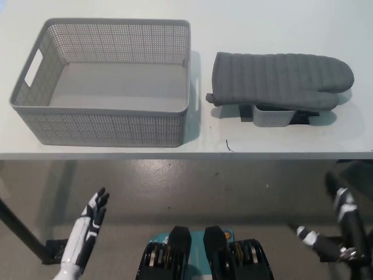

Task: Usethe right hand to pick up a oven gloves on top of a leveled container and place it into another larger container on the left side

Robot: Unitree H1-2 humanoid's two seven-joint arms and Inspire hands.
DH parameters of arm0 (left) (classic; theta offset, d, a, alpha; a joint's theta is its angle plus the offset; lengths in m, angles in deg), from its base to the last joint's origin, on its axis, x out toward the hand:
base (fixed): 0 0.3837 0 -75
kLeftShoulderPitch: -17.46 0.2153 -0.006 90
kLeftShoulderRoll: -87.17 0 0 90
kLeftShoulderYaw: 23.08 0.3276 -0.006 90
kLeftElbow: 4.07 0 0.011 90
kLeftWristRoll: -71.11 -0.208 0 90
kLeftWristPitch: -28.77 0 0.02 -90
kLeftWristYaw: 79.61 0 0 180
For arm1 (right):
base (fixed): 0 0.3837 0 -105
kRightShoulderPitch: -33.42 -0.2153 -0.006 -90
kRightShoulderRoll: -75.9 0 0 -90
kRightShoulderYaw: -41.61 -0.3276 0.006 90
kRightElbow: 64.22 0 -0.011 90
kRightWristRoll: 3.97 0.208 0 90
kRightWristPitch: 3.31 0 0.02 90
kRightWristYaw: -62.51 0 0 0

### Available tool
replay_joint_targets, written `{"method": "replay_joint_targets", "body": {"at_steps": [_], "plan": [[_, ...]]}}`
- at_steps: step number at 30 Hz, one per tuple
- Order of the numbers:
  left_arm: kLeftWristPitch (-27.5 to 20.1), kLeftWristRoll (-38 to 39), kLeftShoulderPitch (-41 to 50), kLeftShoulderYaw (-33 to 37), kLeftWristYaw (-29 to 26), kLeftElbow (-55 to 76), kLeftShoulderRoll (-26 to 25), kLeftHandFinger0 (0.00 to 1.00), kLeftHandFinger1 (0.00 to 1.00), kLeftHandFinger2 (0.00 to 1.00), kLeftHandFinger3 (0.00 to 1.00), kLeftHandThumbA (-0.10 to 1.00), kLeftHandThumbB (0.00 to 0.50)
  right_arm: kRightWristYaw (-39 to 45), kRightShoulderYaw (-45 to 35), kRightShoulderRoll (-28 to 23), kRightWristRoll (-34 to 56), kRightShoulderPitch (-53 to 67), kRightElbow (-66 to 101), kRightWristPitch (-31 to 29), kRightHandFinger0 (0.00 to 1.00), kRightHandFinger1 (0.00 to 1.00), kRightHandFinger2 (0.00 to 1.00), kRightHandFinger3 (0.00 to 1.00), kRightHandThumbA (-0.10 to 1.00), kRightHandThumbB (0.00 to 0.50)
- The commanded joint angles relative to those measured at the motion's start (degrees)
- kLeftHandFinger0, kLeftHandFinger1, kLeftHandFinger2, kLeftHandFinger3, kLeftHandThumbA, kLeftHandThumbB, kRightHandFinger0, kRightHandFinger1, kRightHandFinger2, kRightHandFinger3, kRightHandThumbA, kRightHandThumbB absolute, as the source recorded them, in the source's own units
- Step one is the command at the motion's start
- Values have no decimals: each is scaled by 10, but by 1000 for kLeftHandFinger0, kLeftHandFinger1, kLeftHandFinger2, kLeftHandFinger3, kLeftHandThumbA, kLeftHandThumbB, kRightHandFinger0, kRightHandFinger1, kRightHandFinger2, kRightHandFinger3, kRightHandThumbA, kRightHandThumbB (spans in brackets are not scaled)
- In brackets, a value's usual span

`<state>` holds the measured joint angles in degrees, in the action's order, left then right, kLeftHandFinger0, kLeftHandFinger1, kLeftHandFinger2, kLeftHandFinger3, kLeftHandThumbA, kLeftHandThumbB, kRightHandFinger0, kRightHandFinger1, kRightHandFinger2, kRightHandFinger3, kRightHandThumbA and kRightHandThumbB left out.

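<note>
White tabletop fills the upper half of our view, its front edge running across the middle with grey floor beneath it. We see the large grey perforated basket sitting well ahead of our left hand, its inside bare and a handle slot cut in its outer end wall. Far ahead of our right hand lies the grey quilted oven glove, stretched flat over a small grey container that it mostly hides; only the container's front wall and a dark patch beside it peek out, and we cannot make out its full shape. Glove and basket sit near each other but apart. Our white left hand hangs below table level, fingers straight and spread, holding nothing. Our black right hand also sits low, partly cut off by the frame's edge, its fingers apart and empty. A tiny dark mark shows near the table's edge; we cannot tell what it is.
</note>
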<state>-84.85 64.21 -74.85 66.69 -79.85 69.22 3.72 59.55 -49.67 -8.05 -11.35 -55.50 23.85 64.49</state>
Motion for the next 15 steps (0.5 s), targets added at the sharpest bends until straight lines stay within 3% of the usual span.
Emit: {"method": "replay_joint_targets", "body": {"at_steps": [1,3,6,10,15], "plan": [[-32,10,-10,-5,0,31,-7,1000,1000,1000,1000,1000,500,-24,-30,-29,-107,-21,109,-16,1000,1000,1000,1000,1000,378],[-33,13,-14,-6,3,30,-10,1000,1000,1000,1000,1000,500,-12,-34,-46,-169,-42,152,21,1000,1000,1000,1000,1000,380],[-33,14,-19,-7,3,27,-12,1000,1000,1000,1000,1000,500,8,-31,-74,-260,-95,180,76,1000,1000,1000,1000,1000,436],[-33,14,-19,-9,3,25,-14,1000,1000,1000,1000,1000,500,57,-13,-92,-357,-151,197,162,1000,1000,1000,1000,1000,463],[-33,14,-18,-10,1,19,-14,1000,1000,1000,1000,1000,500,110,14,-105,-483,-204,190,215,1000,1000,1000,1000,1000,460]]}}
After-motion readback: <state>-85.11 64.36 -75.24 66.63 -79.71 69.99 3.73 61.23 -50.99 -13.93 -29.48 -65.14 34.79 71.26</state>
